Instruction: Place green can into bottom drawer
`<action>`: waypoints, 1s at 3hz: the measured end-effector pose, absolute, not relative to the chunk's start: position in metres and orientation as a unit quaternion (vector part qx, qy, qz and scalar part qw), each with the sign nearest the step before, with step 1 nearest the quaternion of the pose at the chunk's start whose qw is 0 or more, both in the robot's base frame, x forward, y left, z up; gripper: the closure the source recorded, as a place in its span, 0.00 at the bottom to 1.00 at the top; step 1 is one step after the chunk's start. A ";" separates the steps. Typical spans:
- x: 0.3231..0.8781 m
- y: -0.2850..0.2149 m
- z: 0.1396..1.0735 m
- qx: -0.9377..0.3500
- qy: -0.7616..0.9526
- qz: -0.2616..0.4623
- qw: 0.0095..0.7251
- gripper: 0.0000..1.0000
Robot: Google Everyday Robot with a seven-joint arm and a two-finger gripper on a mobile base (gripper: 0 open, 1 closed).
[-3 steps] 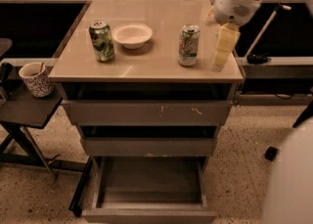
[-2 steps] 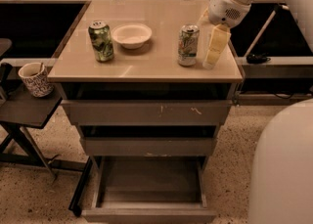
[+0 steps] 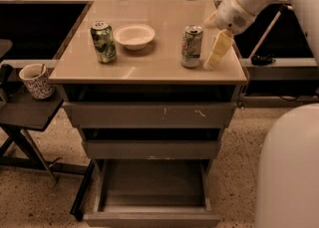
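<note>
Camera view is showing gripper (image 3: 213, 43) hanging empty, fingers (image 3: 219, 50) apart; green can (image 3: 103, 42) is sitting ungrasped, well beyond them past paler can (image 3: 192, 46); bottom drawer (image 3: 152, 189) is standing open.

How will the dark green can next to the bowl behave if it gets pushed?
The green can stands upright and tall, so a high push would likely tip it, and it may roll on the smooth tabletop. Its shiny side probably slips unless squeezed. The hand is beside the paler can, not this one.
</note>
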State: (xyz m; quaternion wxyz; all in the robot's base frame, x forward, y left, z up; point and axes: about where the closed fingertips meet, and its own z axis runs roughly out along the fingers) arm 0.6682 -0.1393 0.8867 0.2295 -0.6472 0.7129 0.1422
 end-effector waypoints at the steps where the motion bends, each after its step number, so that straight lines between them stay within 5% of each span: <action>1: 0.702 -0.107 0.868 -0.618 0.681 0.249 0.305 0.00; 3: 0.714 -0.096 0.872 -0.607 0.668 0.273 0.333 0.00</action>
